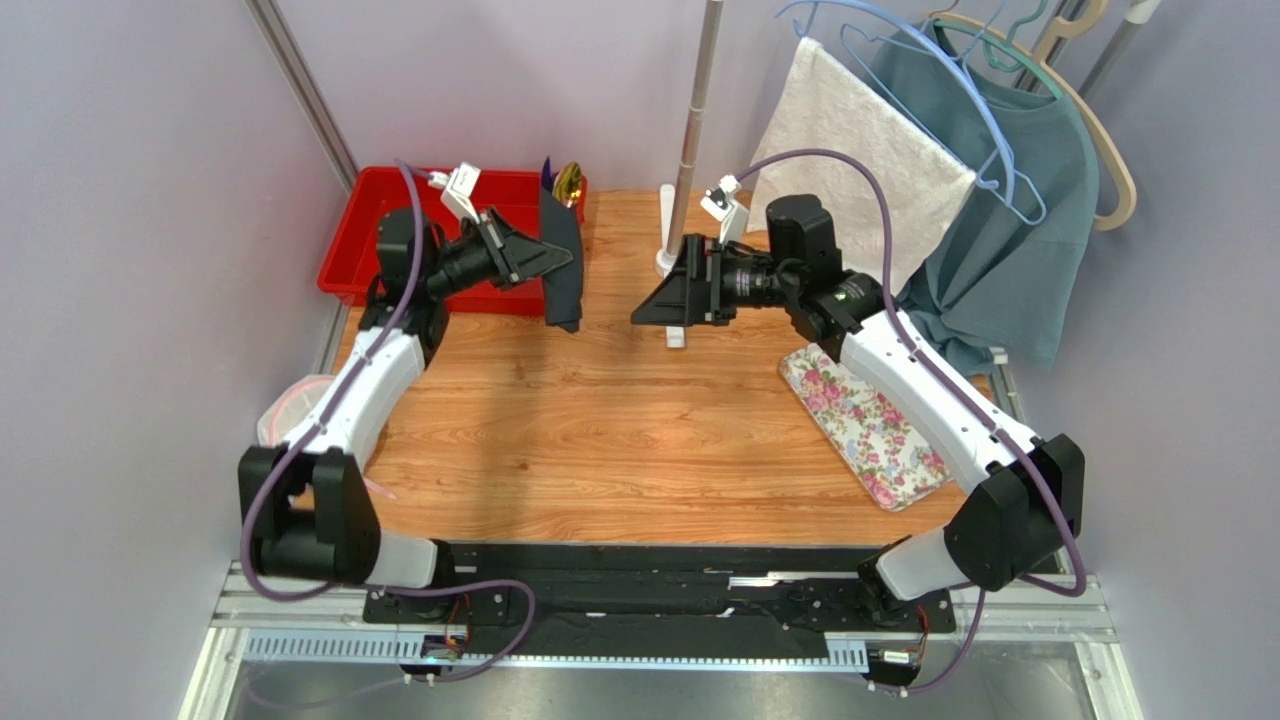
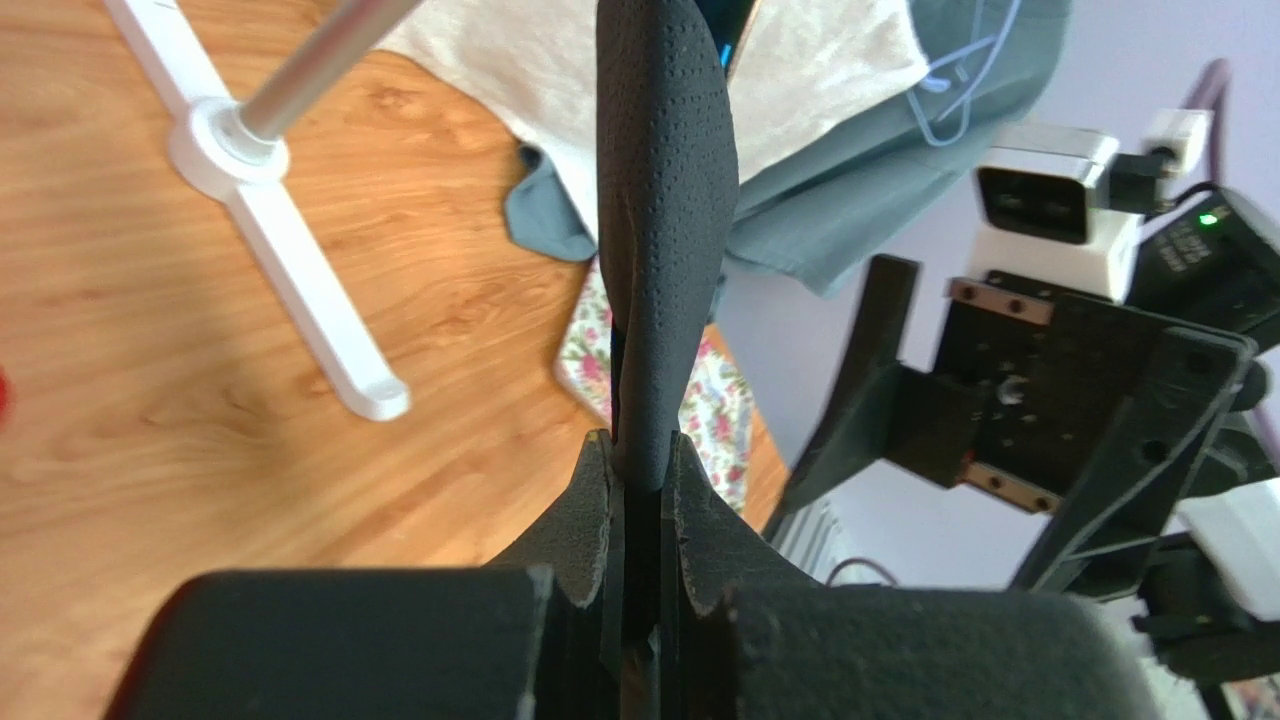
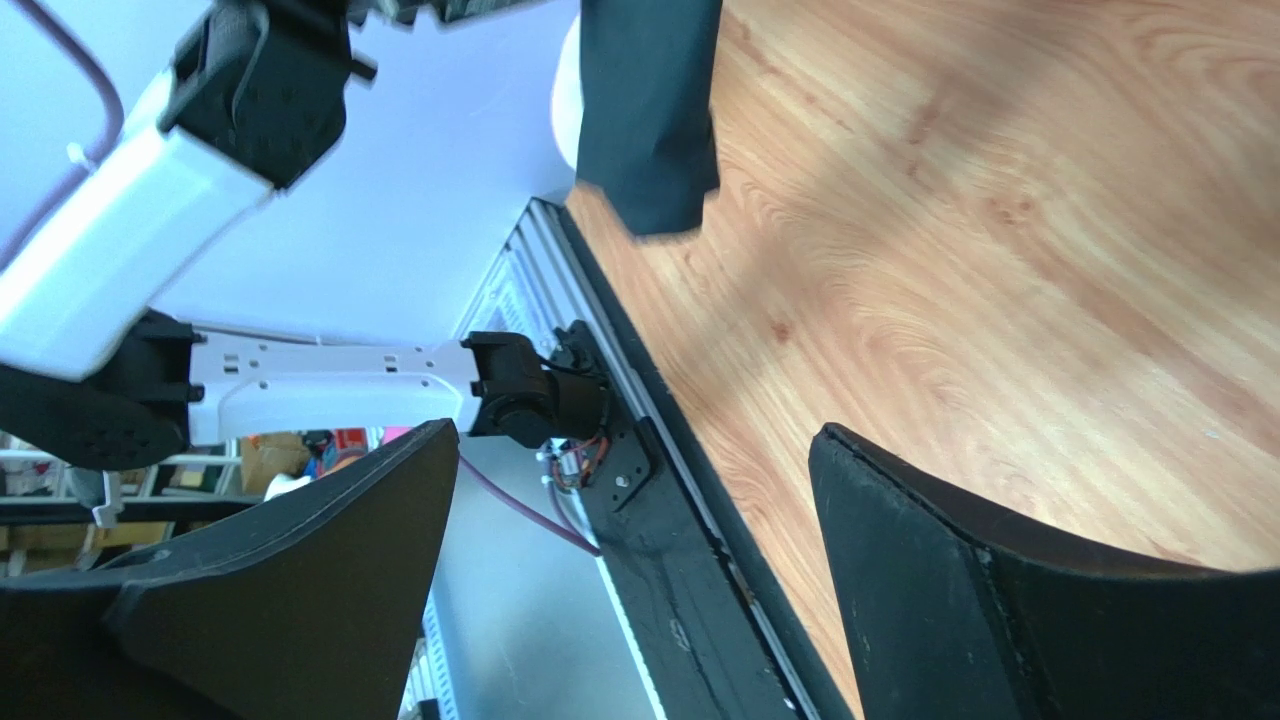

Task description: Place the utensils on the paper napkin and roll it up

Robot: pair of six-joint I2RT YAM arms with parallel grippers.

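Pinching the paper napkin (image 2: 669, 195) around its middle, the left gripper (image 2: 643, 458) has its jaws closed on the roll. The black napkin is held rolled around the utensils in the air just right of the red bin (image 1: 361, 248), its lower end seemingly clear of the table (image 1: 601, 435). Held that way it can, I judge, be lowered as a finished roll rather than dragged.

The right gripper (image 3: 631, 443) stands further right of the bin, level with the napkin and facing it, jaws spread wide with nothing between them. It is probably just waiting, the napkin being already rolled.

The utensils (image 1: 565, 183) show only as a gold glint and a dark handle sticking out of the roll's top, so laying them on and rolling are already done.
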